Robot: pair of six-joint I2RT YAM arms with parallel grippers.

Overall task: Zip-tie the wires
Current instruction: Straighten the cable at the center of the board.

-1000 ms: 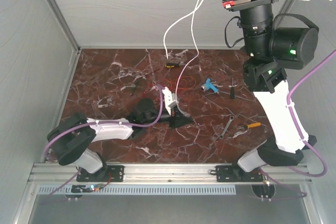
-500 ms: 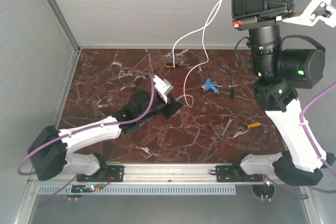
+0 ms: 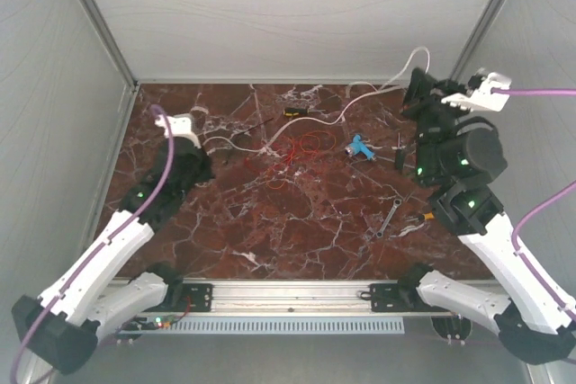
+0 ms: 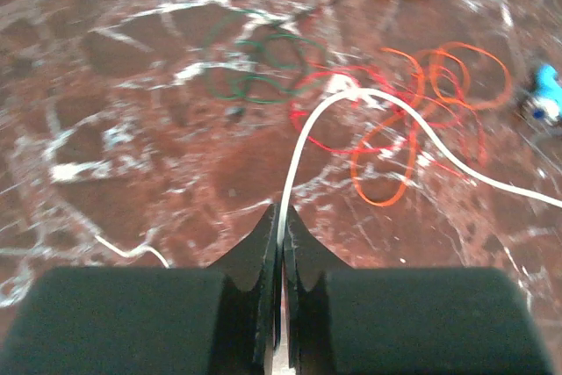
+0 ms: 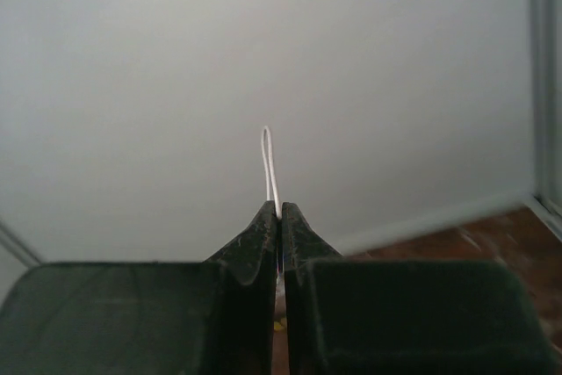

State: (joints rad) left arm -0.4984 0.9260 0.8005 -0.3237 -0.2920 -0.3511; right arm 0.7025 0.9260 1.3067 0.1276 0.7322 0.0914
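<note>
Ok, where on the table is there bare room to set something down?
The near middle of the table is bare, between the left arm and the wrench. The far half is crowded: red wires, white wire, blue tool, screwdriver.

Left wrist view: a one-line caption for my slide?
Left hand shut on the white wire, red wires and green wire lying beyond on the marble table.

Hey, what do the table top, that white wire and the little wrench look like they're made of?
The table top looks like polished dark red marble or a marble-look slab, going by the white veining. The white wire is probably plastic-insulated: smooth, matte white, bending in soft curves. The wrench is likely bare steel, silvery grey, though it is too small to be sure.
</note>
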